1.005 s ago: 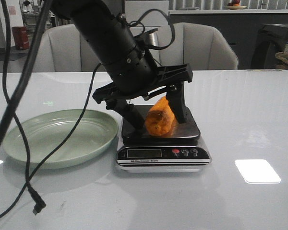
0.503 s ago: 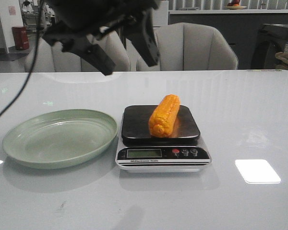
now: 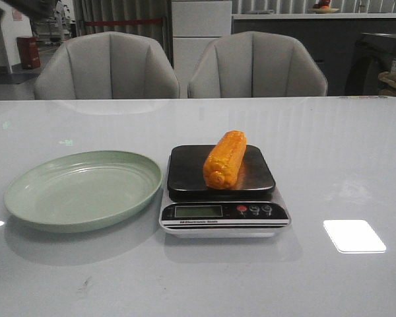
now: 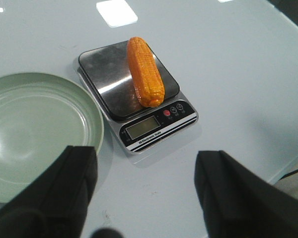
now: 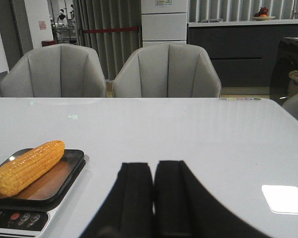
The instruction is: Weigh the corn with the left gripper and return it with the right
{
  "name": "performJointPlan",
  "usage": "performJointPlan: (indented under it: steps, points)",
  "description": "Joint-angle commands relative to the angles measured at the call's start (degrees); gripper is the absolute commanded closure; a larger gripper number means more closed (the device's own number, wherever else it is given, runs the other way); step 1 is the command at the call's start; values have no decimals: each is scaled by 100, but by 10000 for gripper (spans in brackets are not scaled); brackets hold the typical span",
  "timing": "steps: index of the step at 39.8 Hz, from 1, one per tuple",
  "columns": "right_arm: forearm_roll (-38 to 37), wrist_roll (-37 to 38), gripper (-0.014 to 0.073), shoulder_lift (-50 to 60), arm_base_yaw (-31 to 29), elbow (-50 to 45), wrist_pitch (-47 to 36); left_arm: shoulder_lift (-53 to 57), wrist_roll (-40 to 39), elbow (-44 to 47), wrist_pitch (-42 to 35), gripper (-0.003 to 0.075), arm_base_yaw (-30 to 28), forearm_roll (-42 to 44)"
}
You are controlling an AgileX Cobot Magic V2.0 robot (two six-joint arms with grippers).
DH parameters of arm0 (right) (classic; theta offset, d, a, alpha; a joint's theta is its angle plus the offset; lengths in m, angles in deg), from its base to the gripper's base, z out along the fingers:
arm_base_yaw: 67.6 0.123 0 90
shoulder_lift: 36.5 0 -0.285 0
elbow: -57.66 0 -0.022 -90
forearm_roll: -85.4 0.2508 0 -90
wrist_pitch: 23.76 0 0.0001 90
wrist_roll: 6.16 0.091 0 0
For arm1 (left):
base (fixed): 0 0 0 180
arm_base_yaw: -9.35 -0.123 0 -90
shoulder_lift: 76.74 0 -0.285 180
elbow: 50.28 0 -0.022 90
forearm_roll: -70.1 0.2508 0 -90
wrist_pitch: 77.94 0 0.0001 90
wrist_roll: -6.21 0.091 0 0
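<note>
The orange-yellow corn lies lengthwise on the black pan of a small electronic scale, with nothing holding it. The left wrist view looks down on the corn and the scale from high above; my left gripper is open there, its fingers wide apart and empty. My right gripper is shut with nothing between its fingers, well above the table to the right of the scale and the corn. Only the left gripper shows in the front view.
A pale green plate rests empty just left of the scale, its rim close to the scale's side; its rim also shows in the left wrist view. Two grey chairs stand behind the table's far edge.
The left gripper let go of the corn on the scale, rose up and to the left, and has almost left the front view. The corn stays on the pan.
</note>
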Motion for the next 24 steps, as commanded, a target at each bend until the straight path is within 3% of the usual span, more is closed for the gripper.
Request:
performJointPlan:
  steps: [1,11,15,20,24]
  points:
    - [-63,-39,435,108,-32,-42,-424,802,3,279,-442,253,36,264]
    - [-63,-39,435,108,-32,-42,-424,2864,3,1397,-442,254,36,775]
    - [-63,-39,435,108,-32,-42,-424,3572,143,1705,-442,288,36,855]
    - [-63,-39,435,108,-32,-42,-424,4318,154,1972,-551,421,36,936]
    - [-63,-39,435,108,-32,-42,-451,4559,154,1996,-563,594,36,936]
